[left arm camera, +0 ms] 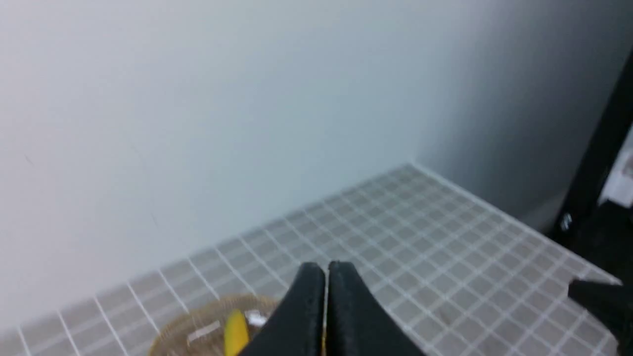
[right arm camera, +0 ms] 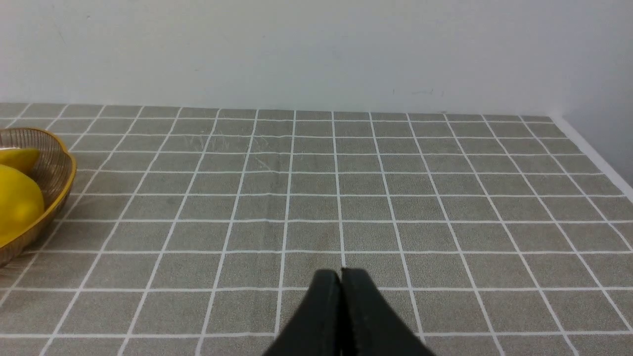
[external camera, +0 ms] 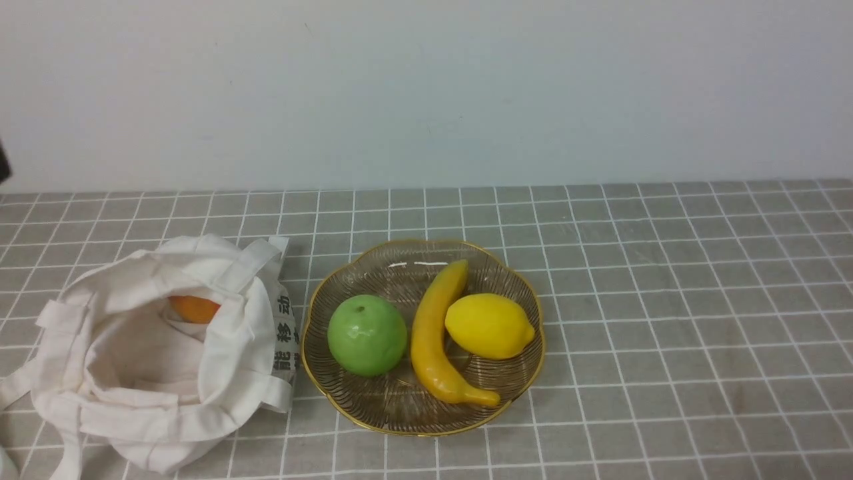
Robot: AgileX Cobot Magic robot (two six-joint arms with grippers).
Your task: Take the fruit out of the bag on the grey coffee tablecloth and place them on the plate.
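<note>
The apple [external camera: 366,335] lies on the plate [external camera: 426,432]; the orange [external camera: 193,309] waits in the bag [external camera: 133,373] at nine o'clock. The left tool [left arm camera: 325,277] and right tool [right arm camera: 340,282] are pinched together, empty.

- Desk [external camera: 666,333], right half out to the right edge: bare, widest open passage.
- Far strip along the wall [external camera: 426,87]: open, unbroken.
- Near left corner: bag [external camera: 153,353], mouth gaping upward; orange fruit [external camera: 193,309] lodged at its far side.
- Centre: plate [external camera: 426,430], middle crowded by apple [external camera: 366,335], banana [external camera: 436,333] and lemon [external camera: 490,326]; far part bare.
- Bag-to-plate gap: narrow.
</note>
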